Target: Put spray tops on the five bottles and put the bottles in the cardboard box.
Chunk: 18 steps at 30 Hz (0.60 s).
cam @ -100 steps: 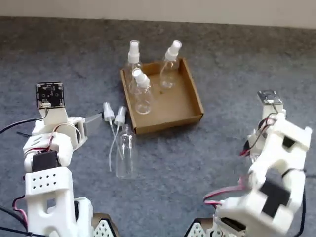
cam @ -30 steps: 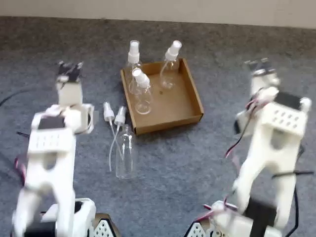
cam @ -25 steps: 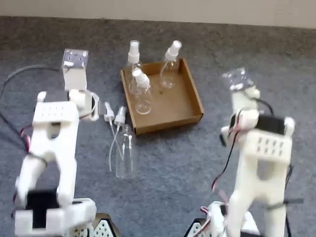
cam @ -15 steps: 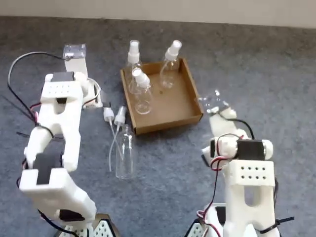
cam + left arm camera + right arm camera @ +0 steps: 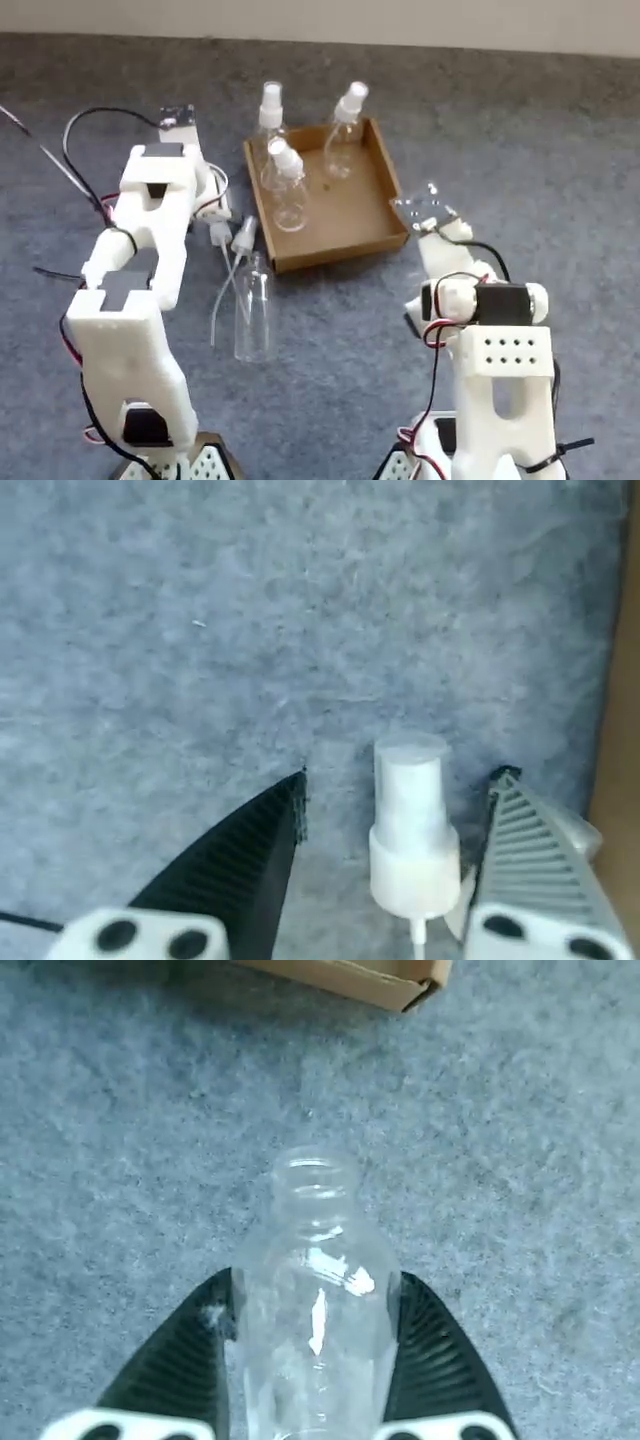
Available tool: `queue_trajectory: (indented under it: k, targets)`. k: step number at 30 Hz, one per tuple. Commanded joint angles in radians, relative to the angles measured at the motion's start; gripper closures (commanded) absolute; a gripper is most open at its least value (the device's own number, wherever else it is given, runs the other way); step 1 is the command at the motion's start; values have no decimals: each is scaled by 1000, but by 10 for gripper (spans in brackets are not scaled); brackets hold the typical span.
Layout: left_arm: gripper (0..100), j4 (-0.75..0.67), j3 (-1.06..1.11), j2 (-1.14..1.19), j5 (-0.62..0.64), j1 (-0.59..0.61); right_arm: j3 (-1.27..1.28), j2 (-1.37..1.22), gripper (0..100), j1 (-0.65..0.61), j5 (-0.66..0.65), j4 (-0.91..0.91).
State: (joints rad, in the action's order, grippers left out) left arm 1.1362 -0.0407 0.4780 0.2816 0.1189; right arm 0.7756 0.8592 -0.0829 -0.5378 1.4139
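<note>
- No text, label, brand, number or sign can be read on anything in these views.

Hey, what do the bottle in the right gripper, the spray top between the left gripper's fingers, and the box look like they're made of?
The bottle looks like clear glossy plastic, though glass can't be ruled out: the carpet shows through it and highlights glint. The spray top looks like opaque white plastic, smooth and matte. The cardboard box is brown, matte, with folded walls.
</note>
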Motion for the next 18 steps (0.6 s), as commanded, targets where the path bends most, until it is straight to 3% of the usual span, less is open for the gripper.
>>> queue_trajectory:
  k: [1, 9, 18]
  targets:
    - [762, 11, -48, 10, 17, -7, -10, 25, 995, -15, 5, -18]
    - [812, 11, -42, -7, -43, 15, -12, 25, 995, -166, 5, -79]
    - [933, 12, -53, -8, -120, 47, -12, 25, 995, -223, 11, -143]
